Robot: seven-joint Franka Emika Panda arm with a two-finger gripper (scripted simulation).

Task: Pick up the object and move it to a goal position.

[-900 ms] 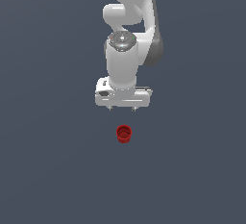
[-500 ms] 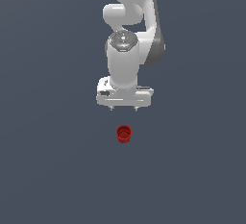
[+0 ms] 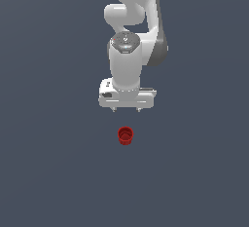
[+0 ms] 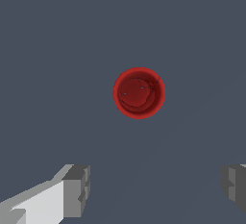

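The object, a small red cup-like cylinder [image 3: 125, 136] with a hollow top, stands upright on the dark grey floor. In the wrist view it [image 4: 139, 93] shows from above as a red ring with a darker inside. My white gripper [image 3: 126, 109] hangs above and slightly behind the cup, apart from it. Its two fingers [image 4: 77, 189] are spread wide with nothing between them, and the cup lies ahead of the gap, not inside it. The gripper is open and empty.
The flat dark grey floor [image 3: 53, 172] fills both views. The white arm [image 3: 131, 16] rises behind the gripper toward the top of the exterior view. No other objects or goal marker show.
The gripper has shifted very slightly between the earlier frames and now. The red cup has not moved.
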